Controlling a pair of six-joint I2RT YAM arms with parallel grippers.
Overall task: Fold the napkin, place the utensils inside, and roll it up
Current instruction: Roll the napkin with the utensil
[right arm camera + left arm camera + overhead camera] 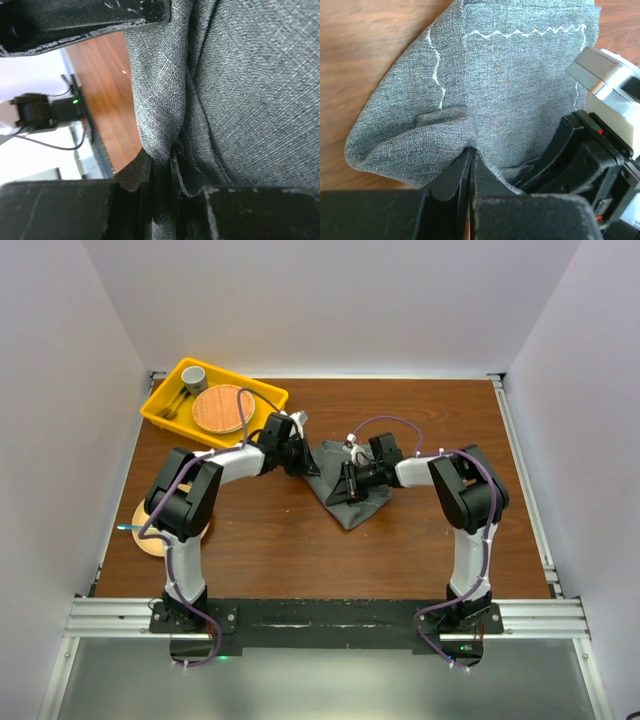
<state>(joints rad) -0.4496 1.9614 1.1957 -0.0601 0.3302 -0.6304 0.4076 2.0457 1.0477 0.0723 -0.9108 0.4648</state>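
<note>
Napkin: grey-green woven cloth, bunched into a rough triangle at the middle of the table, point toward the near edge. It sits between the two grippers, and whether it is lifted off the wood cannot be told from above. The left wrist view shows the napkin doubled over itself, with a pale zigzag stitch line running near the hem and turning down one side. A small tuck sits just above the fingers.

Left gripper: jaws pinched together on a fold of the cloth, confirmed close up.

Right gripper: jaws likewise clamped on a gathered ridge of napkin, seen at close range.

Obscured: from above, both grippers cover the upper part of the cloth, so its full outline is not readable. In the right wrist view the cloth fills most of the frame and its edges are cut off.

A yellow tray at the far left corner holds a round tan disc and a grey cup. Grey items beside the cup are too small to identify. A plate at the left edge lies mostly hidden under the left arm.
</note>
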